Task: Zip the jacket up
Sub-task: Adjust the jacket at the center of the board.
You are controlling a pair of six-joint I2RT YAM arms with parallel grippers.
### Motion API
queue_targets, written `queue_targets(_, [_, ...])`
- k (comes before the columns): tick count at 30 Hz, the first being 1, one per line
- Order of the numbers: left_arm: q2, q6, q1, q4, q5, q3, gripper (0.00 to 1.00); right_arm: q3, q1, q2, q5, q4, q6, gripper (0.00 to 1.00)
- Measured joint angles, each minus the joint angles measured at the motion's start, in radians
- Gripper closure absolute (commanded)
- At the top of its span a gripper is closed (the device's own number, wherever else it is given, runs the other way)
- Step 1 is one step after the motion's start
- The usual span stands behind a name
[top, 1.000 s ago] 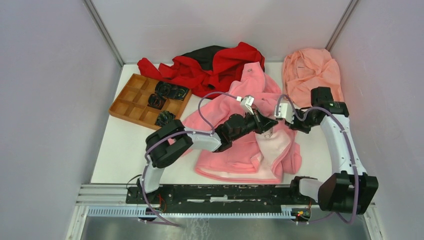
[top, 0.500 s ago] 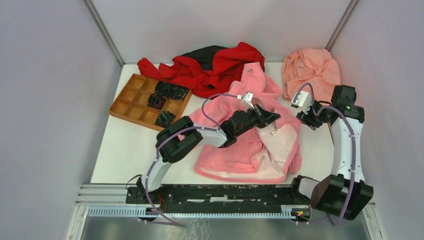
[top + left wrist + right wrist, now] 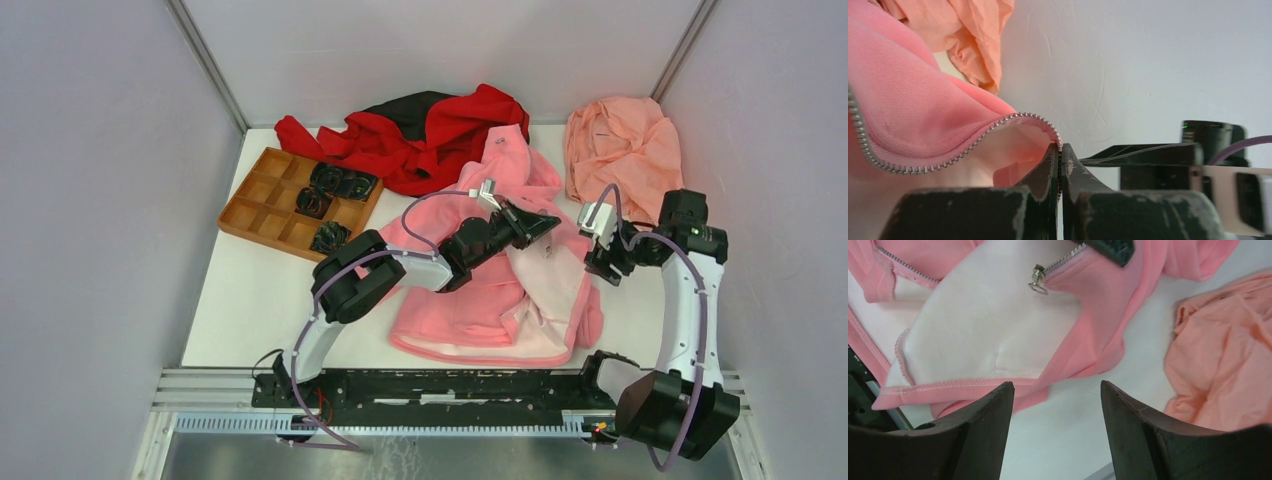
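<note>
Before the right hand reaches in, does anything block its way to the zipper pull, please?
Nothing visible: only pale jacket lining lies between the right hand and zipper pull; the left hand grips beyond.

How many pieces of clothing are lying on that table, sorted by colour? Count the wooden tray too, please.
pink jacket: 1
red-and-black garment: 1
peach cloth: 1
wooden tray: 1
Total: 4
</note>
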Motion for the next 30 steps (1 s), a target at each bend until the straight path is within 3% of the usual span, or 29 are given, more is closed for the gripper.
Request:
queue_targets(6, [0.0, -0.051, 0.0, 0.037, 0.0, -0.001, 0.98, -0.167, 0.0, -0.026, 0.001, 0.125, 0.076, 0.29])
queue_targets(11, [0.0, -0.08, 0.0, 0.056, 0.0, -0.003, 0.98, -0.299, -0.001, -0.117, 0.007, 0.331, 0.205, 0.32])
queue_targets(16, [-0.001, -0.082, 0.0, 0.068, 0.0, -0.013, 0.98, -0.426, -0.002, -0.23, 0.06, 0.57, 0.357, 0.43])
queue_targets(21, [-0.005, -0.086, 0.0, 0.075, 0.0, -0.031, 0.98, -0.439, -0.003, -0.244, 0.107, 0.699, 0.452, 0.56])
queue_targets(30, [-0.048, -0.097, 0.0, 0.096, -0.005, -0.086, 0.98, -0.439, -0.015, -0.278, 0.125, 0.838, 0.602, 0.56])
